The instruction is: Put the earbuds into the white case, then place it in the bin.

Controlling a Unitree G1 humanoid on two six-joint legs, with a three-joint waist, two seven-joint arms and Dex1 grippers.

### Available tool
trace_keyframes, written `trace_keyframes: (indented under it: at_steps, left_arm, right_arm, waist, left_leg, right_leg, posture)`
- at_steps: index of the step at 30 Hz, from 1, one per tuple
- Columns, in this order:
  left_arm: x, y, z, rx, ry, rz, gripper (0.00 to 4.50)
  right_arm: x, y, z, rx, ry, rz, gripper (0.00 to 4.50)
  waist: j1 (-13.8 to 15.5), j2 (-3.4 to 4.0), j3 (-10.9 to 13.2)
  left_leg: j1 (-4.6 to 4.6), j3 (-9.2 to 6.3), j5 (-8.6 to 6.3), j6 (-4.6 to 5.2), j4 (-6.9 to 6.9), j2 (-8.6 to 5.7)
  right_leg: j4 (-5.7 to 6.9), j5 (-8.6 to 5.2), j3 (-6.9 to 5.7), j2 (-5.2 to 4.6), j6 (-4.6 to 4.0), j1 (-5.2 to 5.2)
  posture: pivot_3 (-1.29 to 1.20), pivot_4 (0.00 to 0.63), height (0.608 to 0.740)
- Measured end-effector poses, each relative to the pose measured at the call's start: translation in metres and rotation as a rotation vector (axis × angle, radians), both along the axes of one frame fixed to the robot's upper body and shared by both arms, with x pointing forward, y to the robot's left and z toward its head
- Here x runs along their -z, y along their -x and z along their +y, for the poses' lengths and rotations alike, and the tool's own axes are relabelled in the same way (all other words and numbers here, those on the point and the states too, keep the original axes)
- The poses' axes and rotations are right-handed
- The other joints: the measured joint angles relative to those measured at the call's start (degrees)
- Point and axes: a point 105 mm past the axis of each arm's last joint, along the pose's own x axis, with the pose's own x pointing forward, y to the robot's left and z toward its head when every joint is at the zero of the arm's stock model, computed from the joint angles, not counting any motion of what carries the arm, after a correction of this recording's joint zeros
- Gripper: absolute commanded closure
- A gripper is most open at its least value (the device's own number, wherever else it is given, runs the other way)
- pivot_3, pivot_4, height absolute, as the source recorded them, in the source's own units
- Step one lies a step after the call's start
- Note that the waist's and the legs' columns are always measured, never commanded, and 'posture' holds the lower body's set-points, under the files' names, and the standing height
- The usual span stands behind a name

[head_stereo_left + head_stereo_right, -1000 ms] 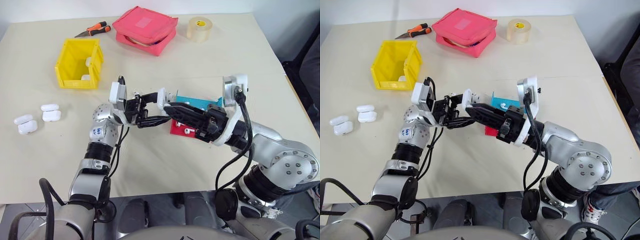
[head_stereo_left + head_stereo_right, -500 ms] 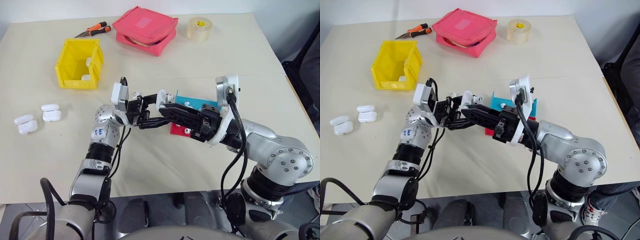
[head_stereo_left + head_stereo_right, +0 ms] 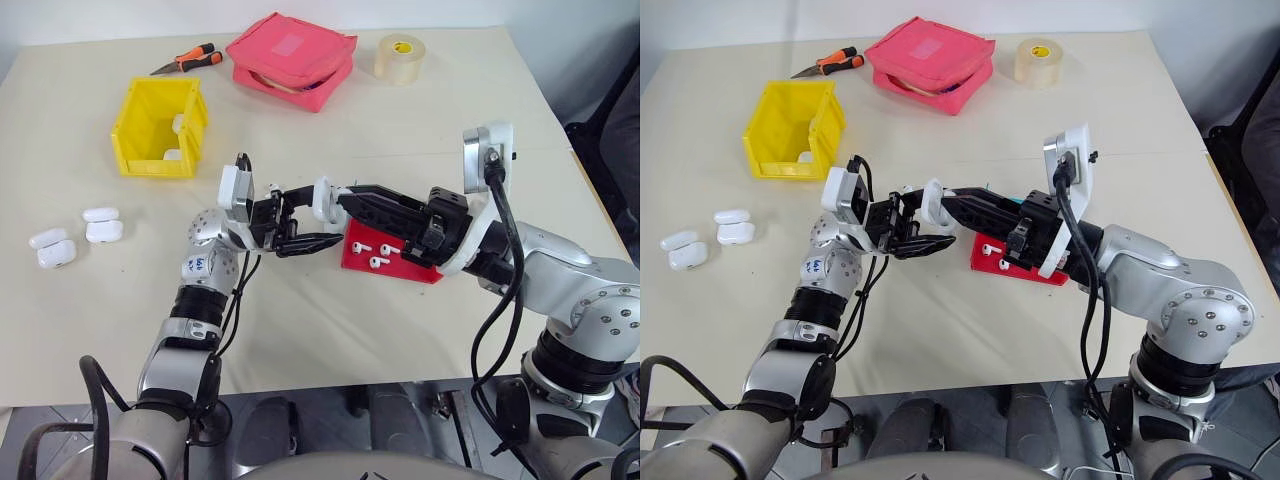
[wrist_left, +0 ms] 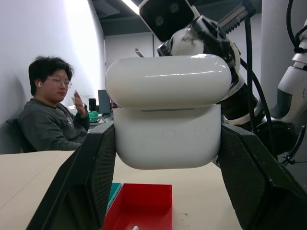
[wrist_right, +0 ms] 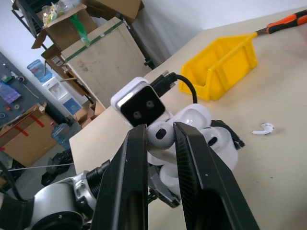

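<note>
Above a beige tabletop (image 3: 420, 120), the left gripper (image 3: 305, 225) clamps a white case (image 3: 322, 198). Right gripper (image 3: 345, 197) pinches an earbud. Earbuds (image 3: 372, 250) lie in a red tray (image 3: 400, 268).

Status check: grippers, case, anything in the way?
Left gripper shut on white case, held above table. Right gripper pinching an earbud. Three earbuds in red tray. Nothing blocking yellow bin.
</note>
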Motion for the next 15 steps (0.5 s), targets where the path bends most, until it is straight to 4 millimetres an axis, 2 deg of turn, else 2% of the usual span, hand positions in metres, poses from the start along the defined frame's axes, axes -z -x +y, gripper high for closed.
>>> trace_keyframes:
  at_steps: [9, 15]
  left_arm:
    - [0.001, 0.001, -0.001, 0.001, 0.001, -0.006, 1.71]
    - [0.002, 0.001, -0.002, 0.005, 0.004, -0.005, 1.71]
  right_arm:
    - [-0.001, 0.001, 0.004, -0.022, -0.013, 0.036, 4.06]
    - [0.005, 0.003, 0.011, -0.045, -0.033, 0.077, 4.06]
  waist:
    - [0.10, 0.00, 0.00]
    - [0.19, -0.01, 0.00]
  left_leg:
    - [-0.02, 0.00, 0.00, 0.00, 0.00, 0.01]
    - [-0.04, 0.00, 0.00, 0.01, 0.00, 0.02]
  right_leg:
    - [-0.01, 0.00, 0.00, -0.01, 0.00, 0.00]
    - [-0.01, 0.00, 0.00, -0.01, 0.00, 0.00]
  posture:
    - [0.00, 0.150, 0.740]
    - [0.00, 0.150, 0.740]
